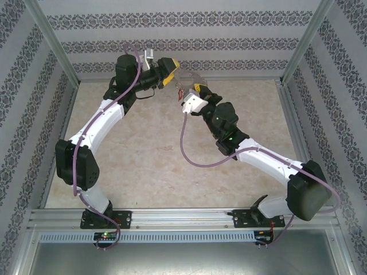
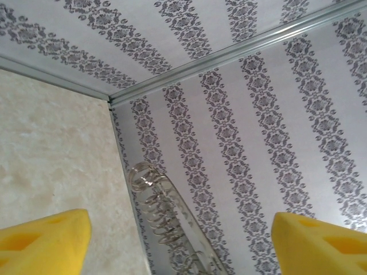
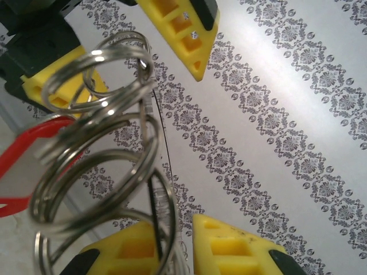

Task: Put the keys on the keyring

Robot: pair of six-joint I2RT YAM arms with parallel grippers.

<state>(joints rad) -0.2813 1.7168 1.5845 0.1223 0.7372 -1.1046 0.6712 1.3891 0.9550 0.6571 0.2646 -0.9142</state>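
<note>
1. Keyring: one. It is a thin grey-silver wire loop strung with many small split rings of bright, polished metal. The rings are round, coiled and overlapping like chain links. They are too crowded to count. The keyring sits over the far middle of the table, between the tips of the two grippers.
2. Key: one. Its head is glossy red plastic, flat with angular edges. In the right wrist view it lies just behind the nearest rings. The shaft is hidden, and I cannot tell whether the key is threaded on the loop.
3. Right gripper: one. It has two yellow fingers of moulded plastic, wedge-shaped with hollow cells and black backing. They are drawn together, pinching the thin wire of the keyring between them.
4. Left gripper: one, facing the right gripper. It has two matching yellow fingers, which stand well apart. The string of rings hangs in the gap between them and touches neither finger.
5. Arms: two, with white shells and black joints. One purple cable loops loose along the right arm.
6. Table: one, with a smooth beige top and a marbled pattern.
7. Walls: three panels, pale grey with dark damask stripes.
8. Frame rail: brushed aluminium, running along the near edge under the arm bases.
</note>
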